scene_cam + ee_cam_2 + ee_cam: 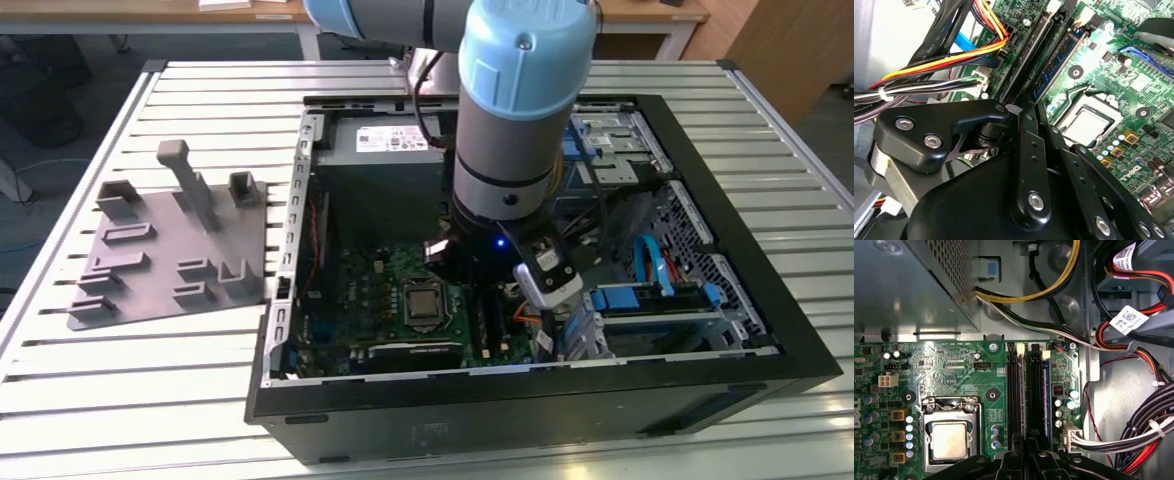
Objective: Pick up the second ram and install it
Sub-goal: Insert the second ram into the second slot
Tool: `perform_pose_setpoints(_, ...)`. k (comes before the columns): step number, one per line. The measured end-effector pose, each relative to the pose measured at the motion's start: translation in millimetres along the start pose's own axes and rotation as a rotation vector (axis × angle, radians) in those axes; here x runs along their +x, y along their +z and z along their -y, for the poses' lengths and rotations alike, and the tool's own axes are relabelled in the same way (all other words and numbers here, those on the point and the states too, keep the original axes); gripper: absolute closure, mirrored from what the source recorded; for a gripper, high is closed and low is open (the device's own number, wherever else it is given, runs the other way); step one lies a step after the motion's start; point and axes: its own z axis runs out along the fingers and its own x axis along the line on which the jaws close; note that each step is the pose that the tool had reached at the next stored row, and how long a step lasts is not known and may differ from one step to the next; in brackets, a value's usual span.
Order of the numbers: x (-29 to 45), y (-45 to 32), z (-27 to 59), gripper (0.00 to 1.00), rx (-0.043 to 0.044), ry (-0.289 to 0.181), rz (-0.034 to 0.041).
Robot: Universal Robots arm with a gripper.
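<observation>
The second ram [1045, 400] is a narrow blue-green stick standing along an inner one of the long black slots, with another stick between it and the cable side of the green motherboard [964, 370]. In the second wrist view the second ram [1056, 65] shows its chips, and its near end runs in between the black fingers. My gripper [1036, 452] sits over the stick's middle, drawn in shut on it. My gripper [1035, 112] points down at the slots. In the exterior view my gripper [501, 285] is low inside the open computer case [534, 400], over the motherboard [387, 275].
A processor socket [949, 440] lies beside the slots. The grey power supply [909, 285] stands behind the board. Cable bundles [1134, 430] crowd the side by the slots. A grey fixture plate [160, 250] with upright posts lies on the slatted table, at the exterior view's left of the case.
</observation>
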Motion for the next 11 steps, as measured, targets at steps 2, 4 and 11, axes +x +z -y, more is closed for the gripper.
perform_pose_setpoints(2,0.0,0.5,0.0,0.86,-0.0002,0.0,0.0001)
perform_pose_setpoints(4,0.0,1.0,-0.1,0.86,-0.0012,0.0,0.0004)
perform_pose_setpoints(11,0.0,1.1,-0.1,0.79,-0.0013,0.0,0.0004)
